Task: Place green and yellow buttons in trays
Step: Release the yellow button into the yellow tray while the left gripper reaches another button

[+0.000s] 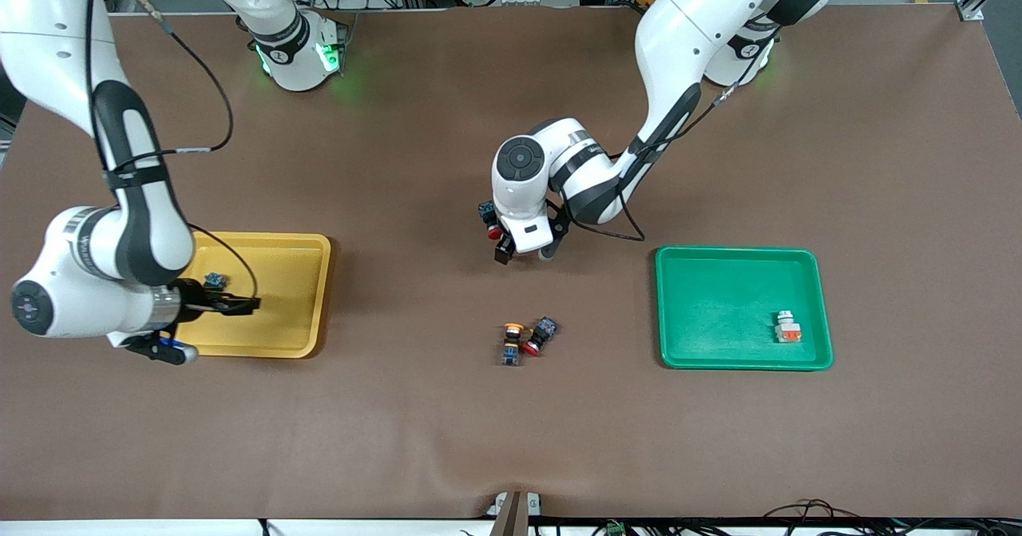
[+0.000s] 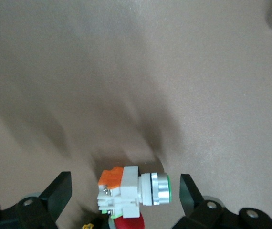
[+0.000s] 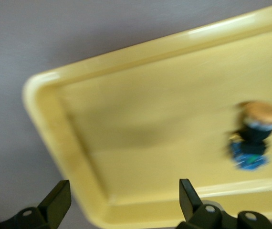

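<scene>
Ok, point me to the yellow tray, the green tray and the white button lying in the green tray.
yellow tray (image 1: pixel 307 242), front view, on its raised rim.
green tray (image 1: pixel 718 304), front view, on its bare floor.
white button (image 1: pixel 786 327), front view, on its body.

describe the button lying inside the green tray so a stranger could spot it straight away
Find the shallow green plastic tray with rounded corners at the left arm's end of the brown table. One small push-button switch lies in the corner nearer the front camera. Its white body with an orange mark sets it apart from the black-bodied switches clustered on the bare table mid-way between the trays.
</scene>
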`<state>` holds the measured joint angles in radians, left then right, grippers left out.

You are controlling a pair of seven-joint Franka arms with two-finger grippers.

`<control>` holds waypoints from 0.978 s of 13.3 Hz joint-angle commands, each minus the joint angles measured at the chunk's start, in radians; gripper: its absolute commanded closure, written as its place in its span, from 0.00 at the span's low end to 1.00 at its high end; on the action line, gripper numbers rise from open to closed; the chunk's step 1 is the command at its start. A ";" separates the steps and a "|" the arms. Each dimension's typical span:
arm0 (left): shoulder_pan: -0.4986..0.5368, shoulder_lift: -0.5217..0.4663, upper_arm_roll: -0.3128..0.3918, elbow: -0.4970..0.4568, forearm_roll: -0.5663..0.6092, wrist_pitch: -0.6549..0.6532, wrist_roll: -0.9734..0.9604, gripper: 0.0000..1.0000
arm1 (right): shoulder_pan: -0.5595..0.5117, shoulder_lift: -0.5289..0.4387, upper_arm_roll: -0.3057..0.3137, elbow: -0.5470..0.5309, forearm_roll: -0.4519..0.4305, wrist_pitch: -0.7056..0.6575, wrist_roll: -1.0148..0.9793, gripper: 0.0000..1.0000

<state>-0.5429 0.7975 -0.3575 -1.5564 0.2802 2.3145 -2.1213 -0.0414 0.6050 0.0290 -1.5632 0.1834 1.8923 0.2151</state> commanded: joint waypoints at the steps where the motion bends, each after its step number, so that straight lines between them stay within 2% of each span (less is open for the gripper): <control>1: -0.026 0.020 0.012 0.022 -0.003 0.029 -0.049 0.00 | 0.069 -0.016 0.002 0.034 0.018 -0.013 0.163 0.00; 3: -0.026 0.026 0.012 0.024 -0.003 0.043 -0.075 0.00 | 0.098 -0.016 0.002 0.045 0.019 -0.009 0.225 0.00; 6: -0.028 0.031 0.012 0.024 -0.003 0.068 -0.094 0.00 | 0.112 -0.013 0.002 0.057 0.125 -0.006 0.231 0.00; 7: -0.028 0.037 0.012 0.024 -0.003 0.078 -0.098 0.00 | 0.120 -0.013 0.000 0.057 0.136 -0.003 0.231 0.00; 11: -0.080 0.051 0.061 0.024 -0.003 0.094 -0.105 0.00 | 0.130 -0.013 0.000 0.058 0.136 0.007 0.231 0.00; 13: -0.080 0.055 0.063 0.024 -0.001 0.095 -0.101 0.00 | 0.132 -0.013 0.000 0.060 0.136 0.010 0.231 0.00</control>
<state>-0.6014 0.8377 -0.3131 -1.5499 0.2802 2.3752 -2.1795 0.0813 0.6044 0.0347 -1.5024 0.2974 1.9020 0.4298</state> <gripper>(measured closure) 0.000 0.000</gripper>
